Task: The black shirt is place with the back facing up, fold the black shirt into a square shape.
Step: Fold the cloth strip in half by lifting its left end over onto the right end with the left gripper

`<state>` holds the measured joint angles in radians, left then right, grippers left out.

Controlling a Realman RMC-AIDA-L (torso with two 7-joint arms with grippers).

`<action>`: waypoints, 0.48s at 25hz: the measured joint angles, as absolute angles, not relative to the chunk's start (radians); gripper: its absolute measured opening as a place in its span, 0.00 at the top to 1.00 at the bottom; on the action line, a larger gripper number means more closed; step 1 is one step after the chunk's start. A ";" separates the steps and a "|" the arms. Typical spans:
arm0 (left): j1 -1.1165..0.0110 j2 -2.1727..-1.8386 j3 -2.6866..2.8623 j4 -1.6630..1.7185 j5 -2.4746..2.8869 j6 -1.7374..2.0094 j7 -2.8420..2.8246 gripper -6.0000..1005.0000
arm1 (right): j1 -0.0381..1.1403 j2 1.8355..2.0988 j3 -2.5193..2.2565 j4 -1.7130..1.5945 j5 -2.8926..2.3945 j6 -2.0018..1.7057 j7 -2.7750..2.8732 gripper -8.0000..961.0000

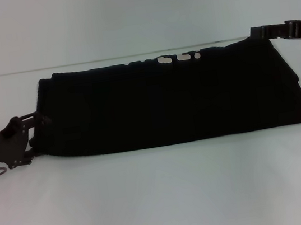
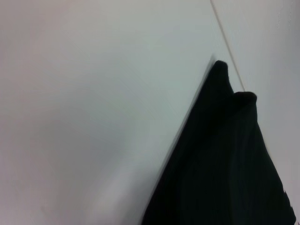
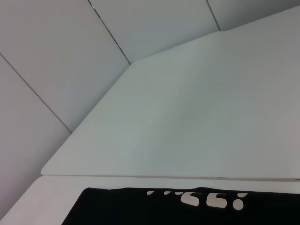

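The black shirt (image 1: pixel 174 100) lies as a long folded band across the white table (image 1: pixel 164 201), white lettering peeking at its far edge, and the risk is that a one-sided pull drags the layers askew and the fold slides open. The left gripper (image 1: pixel 31 127) sits low at the band's left end and the right gripper (image 1: pixel 266 32) reaches level to the far right corner. The left pair of jaws is spread, not pinching cloth; whether the right pair is spread or pinching cloth, I cannot tell.

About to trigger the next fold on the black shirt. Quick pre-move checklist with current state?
1. Black shirt folded into a long band, flat on the table: ok.
2. Square shape reached: not ok, far wider than deep.
3. Left end effector at the shirt's left end: ok.
4. Right end effector at the far right corner: ok.
5. Either one gripping fabric: left no, right cannot tell.
6. White lettering showing along the far edge: ok.
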<state>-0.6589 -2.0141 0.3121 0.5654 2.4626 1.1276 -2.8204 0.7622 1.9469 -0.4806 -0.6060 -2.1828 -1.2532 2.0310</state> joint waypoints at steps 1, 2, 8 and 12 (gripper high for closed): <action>-0.660 -2.013 0.311 0.566 2.462 1.128 -2.814 0.16 | 0.762 1.947 -0.480 -0.606 -2.183 -1.253 2.031 0.35; -0.661 -2.012 0.310 0.567 2.462 1.127 -2.808 0.16 | 0.762 1.947 -0.480 -0.606 -2.183 -1.253 2.031 0.35; -0.668 -2.007 0.307 0.573 2.439 1.137 -2.756 0.16 | 0.760 1.947 -0.480 -0.606 -2.173 -1.253 2.031 0.35; -0.659 -2.007 0.307 0.573 2.421 1.152 -2.748 0.16 | 0.759 1.947 -0.480 -0.606 -2.171 -1.253 2.031 0.35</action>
<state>-0.6593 -2.0072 0.3069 0.5733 2.4210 1.1519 -2.7482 0.7595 1.9465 -0.4800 -0.6060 -2.1711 -1.2532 2.0310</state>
